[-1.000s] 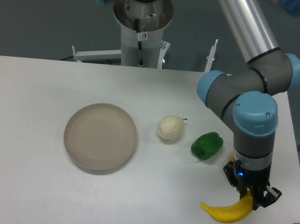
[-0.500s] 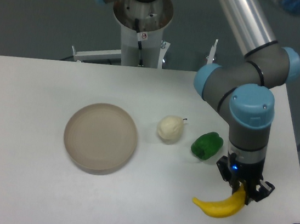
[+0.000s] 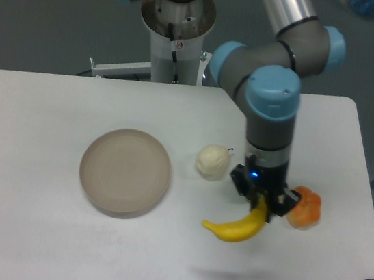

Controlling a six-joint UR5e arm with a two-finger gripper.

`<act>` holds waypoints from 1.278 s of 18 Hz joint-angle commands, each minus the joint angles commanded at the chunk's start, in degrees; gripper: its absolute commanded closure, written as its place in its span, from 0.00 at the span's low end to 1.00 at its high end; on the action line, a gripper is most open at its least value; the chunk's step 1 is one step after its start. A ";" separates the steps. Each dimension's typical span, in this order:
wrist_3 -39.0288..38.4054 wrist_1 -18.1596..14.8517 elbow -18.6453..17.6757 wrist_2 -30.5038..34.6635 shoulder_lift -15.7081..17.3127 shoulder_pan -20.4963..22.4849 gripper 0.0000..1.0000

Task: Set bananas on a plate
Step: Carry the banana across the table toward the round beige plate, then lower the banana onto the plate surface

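My gripper [image 3: 261, 206] is shut on the right end of the bright-yellow banana [image 3: 232, 229] and holds it in the air above the table, its free tip pointing left. The round beige-grey plate [image 3: 125, 171] lies on the table well to the left of the banana, with nothing on it. The arm comes down from the upper right and hangs over the middle right of the table.
A cream-white roundish fruit [image 3: 212, 161] lies between the plate and the gripper. An orange lumpy fruit [image 3: 304, 208] sits just right of the gripper. The green fruit seen before is hidden behind the arm. The robot's base column [image 3: 178, 35] stands behind the table.
The gripper has carried the banana leftward, from near the table's front right corner towards the plate. The arm now covers the green fruit and has uncovered the orange fruit.
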 joint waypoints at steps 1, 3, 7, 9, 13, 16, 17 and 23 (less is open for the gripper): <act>-2.28 0.00 -0.36 -1.05 0.52 -0.79 0.68; -8.25 0.09 -0.10 -2.81 1.32 -2.02 0.68; -13.90 0.27 -1.67 -2.21 1.93 -6.59 0.68; -14.70 0.96 -5.61 -2.21 3.25 -7.91 0.68; -14.00 1.93 -9.75 -2.29 4.83 -9.58 0.68; -7.78 1.93 -12.92 -2.12 5.19 -9.85 0.68; -4.97 1.93 -13.71 -2.12 5.01 -9.85 0.68; -1.07 2.11 -17.66 -2.12 5.10 -9.85 0.68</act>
